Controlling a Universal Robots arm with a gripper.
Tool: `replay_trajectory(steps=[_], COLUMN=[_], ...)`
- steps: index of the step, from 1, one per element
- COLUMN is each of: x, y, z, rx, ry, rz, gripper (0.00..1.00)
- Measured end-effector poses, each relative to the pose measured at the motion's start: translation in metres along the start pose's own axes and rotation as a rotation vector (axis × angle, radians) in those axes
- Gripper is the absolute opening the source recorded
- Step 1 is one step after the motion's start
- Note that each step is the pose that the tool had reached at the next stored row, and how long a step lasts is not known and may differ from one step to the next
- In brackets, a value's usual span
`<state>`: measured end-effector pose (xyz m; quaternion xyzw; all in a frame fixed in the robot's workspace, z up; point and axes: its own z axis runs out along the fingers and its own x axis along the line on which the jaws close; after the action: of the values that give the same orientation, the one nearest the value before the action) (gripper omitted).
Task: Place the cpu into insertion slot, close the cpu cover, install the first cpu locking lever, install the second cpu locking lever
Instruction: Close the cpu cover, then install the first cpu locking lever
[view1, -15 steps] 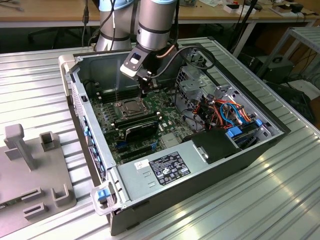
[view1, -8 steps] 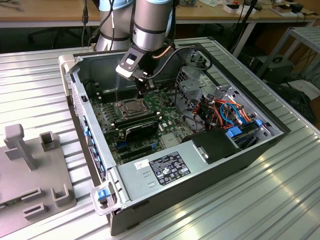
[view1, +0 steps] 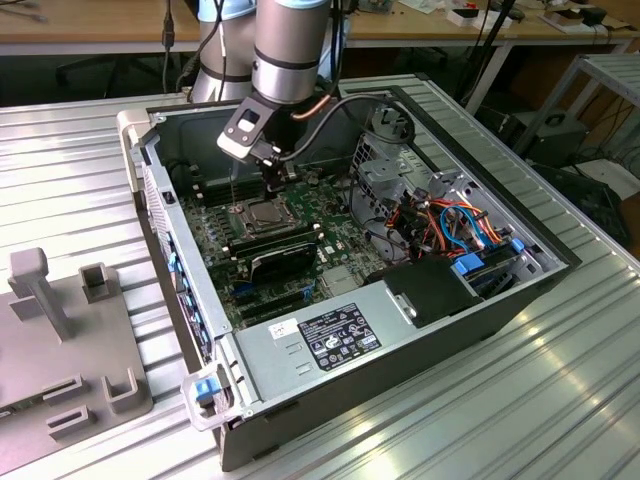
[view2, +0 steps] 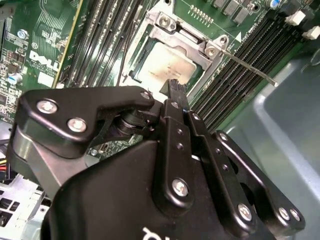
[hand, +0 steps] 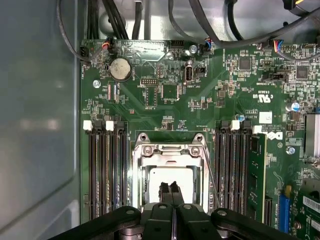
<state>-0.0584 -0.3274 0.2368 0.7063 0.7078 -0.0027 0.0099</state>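
The cpu (hand: 172, 175) lies in the insertion slot (view1: 262, 215), its silvery top (view2: 167, 67) showing through the window of the cpu cover (hand: 170, 150). The cover's metal frame (view2: 190, 42) lies flat over the chip. A thin locking lever (view2: 250, 67) sticks out beside the socket, also seen as a wire rod (hand: 211, 172) in the first wrist view. My gripper (hand: 170, 192) is shut with nothing between its fingers. Its fingertips (view2: 175, 90) hang right over the chip's edge. In the exterior view the gripper (view1: 275, 182) sits just above the socket.
Long black memory slots (hand: 107, 170) flank the socket on both sides. The open computer case (view1: 150, 180) has walls all round, a power supply (view1: 330, 335) in front and a bundle of cables (view1: 450, 225) on the exterior view's right. A grey fixture (view1: 60, 330) stands outside the case.
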Motion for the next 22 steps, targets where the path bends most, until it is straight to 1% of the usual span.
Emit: replay_trajectory(steps=[2, 4, 22], x=[0.0, 0.0, 0.0001], y=[-0.0005, -0.0028, -0.0096], z=[0.0001, 0.0005, 0.0019], rx=[0.0, 0.0, 0.0], ry=[0.0, 0.0, 0.0001], rz=[0.0, 0.0, 0.0], gripper=[0.11, 0.11, 0.11])
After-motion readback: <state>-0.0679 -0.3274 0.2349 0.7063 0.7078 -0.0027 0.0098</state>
